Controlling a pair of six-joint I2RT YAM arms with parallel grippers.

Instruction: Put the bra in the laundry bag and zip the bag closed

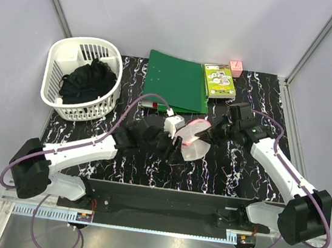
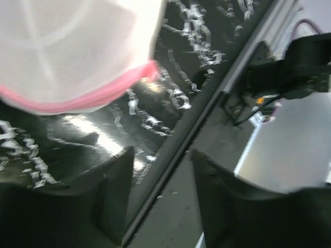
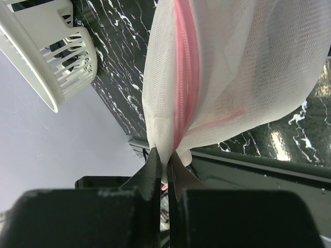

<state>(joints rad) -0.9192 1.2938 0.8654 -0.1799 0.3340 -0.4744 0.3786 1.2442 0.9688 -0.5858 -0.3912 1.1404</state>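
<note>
The laundry bag (image 1: 193, 143), white mesh with pink zipper trim, sits mid-table between my two grippers. My right gripper (image 3: 165, 157) is shut on the bag's mesh edge (image 3: 232, 67) beside the pink zipper, and it meets the bag's right side (image 1: 211, 135) in the top view. My left gripper (image 2: 160, 175) stands open just off the bag (image 2: 67, 51), with only the table and its front rail between its fingers (image 2: 114, 191). In the top view the left gripper (image 1: 174, 142) is at the bag's left side. The bra is hidden.
A white slotted basket (image 1: 55, 85) holding black clothing stands at the back left, also seen in the right wrist view (image 3: 51, 46). A green folder (image 1: 177, 83), a green packet (image 1: 219, 81) and a small pink box (image 1: 236, 68) lie at the back.
</note>
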